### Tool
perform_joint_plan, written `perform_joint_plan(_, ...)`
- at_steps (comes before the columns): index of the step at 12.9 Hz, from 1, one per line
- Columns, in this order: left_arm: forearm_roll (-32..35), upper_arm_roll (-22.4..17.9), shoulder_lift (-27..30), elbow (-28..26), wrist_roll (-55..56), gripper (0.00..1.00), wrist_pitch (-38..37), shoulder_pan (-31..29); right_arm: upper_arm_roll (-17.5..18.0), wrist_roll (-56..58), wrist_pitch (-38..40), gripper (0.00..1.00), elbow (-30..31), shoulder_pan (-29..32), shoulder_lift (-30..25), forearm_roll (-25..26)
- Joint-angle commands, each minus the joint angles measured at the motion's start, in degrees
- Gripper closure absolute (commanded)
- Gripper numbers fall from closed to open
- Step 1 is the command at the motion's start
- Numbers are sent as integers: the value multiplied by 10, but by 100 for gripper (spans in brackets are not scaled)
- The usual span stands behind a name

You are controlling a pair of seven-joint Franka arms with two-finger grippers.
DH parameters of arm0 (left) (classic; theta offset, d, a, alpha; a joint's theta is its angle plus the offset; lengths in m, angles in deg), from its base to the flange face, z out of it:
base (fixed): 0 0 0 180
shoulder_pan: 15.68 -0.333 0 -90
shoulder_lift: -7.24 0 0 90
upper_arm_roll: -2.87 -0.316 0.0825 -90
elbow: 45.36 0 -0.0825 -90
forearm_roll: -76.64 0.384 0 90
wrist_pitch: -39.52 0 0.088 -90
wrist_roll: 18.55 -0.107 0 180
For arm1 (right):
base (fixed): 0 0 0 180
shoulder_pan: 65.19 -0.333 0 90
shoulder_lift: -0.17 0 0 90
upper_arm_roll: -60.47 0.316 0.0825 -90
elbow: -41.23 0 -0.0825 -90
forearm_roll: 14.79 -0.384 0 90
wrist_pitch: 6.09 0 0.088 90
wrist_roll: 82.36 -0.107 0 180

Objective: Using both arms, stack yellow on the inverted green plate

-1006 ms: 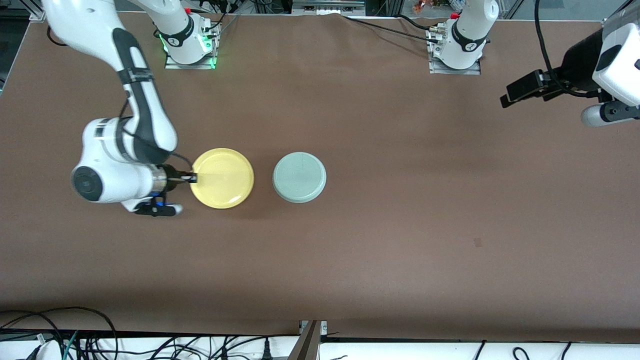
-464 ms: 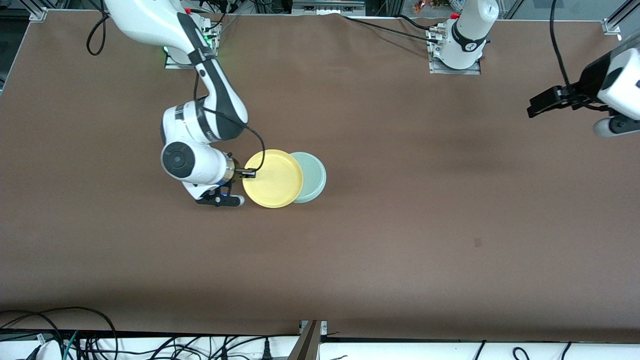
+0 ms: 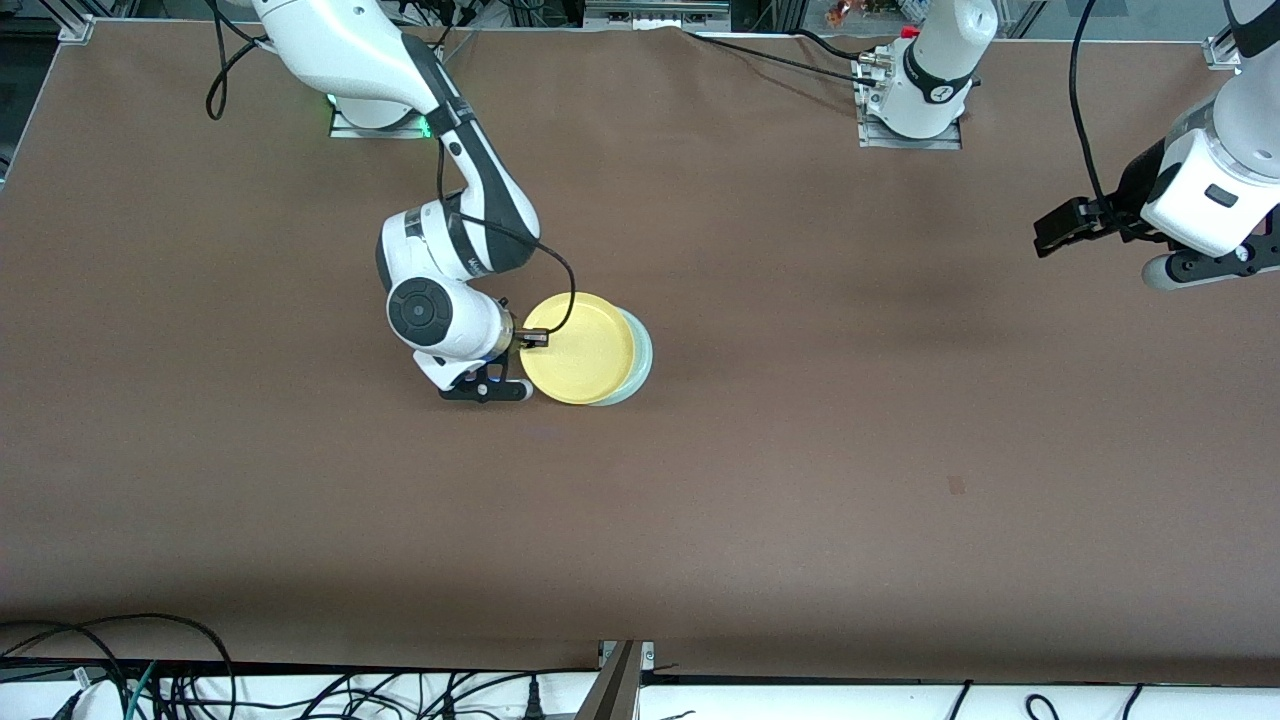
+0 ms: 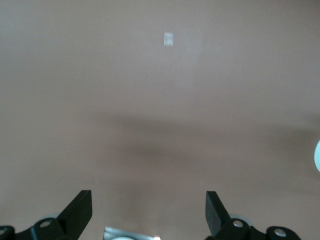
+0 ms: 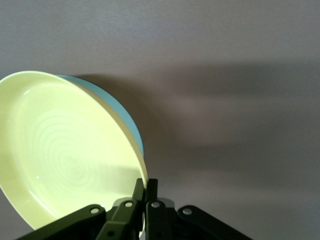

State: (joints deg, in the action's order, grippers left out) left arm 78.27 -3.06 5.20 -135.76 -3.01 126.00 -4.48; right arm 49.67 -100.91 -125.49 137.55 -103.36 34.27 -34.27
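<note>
Yellow round plate (image 3: 580, 348), pinched at its rim by the right gripper (image 3: 533, 339) at frame centre, lies almost squarely over the pale green plate (image 3: 643, 358); left gripper (image 3: 1050, 228), fingers spread, waits at upper right.

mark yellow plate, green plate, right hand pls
yellow plate (image 3: 585, 350), front view, middle of its bowl
green plate (image 3: 643, 352), front view, the exposed rim sliver
right hand (image 3: 534, 339), front view, fingertips clamped on the yellow plate's rim

Two plates (one yellow (image 3: 583, 349), one green plate (image 3: 641, 362)).
</note>
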Motion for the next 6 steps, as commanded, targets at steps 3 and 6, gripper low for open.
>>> perform_joint_plan(3, 13, -8, 16, 1, -123, 0, 35, 6, 13, 26, -27, 100, 8, -7, 3, -21)
perform_joint_plan(6, 14, -4, 16, 23, -122, 0, 12, 8, 15, 28, -27, 100, 9, -9, 12, -21)
